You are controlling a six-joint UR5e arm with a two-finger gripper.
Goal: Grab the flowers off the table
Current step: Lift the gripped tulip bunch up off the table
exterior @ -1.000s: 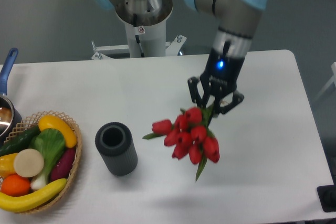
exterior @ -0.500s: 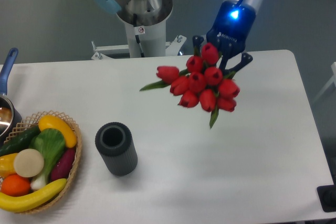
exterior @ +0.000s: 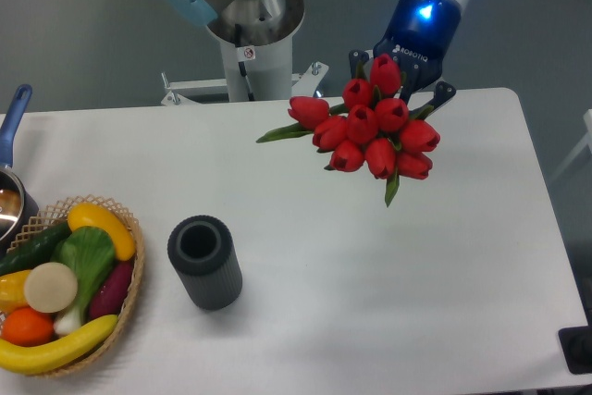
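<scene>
The flowers [exterior: 370, 132], a bunch of red tulips with green leaves, hang in the air above the right half of the white table [exterior: 305, 321], blooms pointing toward the camera. My gripper [exterior: 403, 79] is shut on their stems, which are mostly hidden behind the blooms. Its dark fingers show on either side of the bunch. The bunch is well clear of the tabletop.
A dark ribbed cylinder [exterior: 204, 262] stands upright left of centre. A wicker basket [exterior: 129, 302] of fruit and vegetables sits at the front left edge. A pot with a blue handle [exterior: 13, 122] is at the far left. The robot base [exterior: 252, 34] stands behind the table.
My gripper has lifted the flowers higher above the table, with only a slight shift to the side. In the last half second it rose only slightly more.
</scene>
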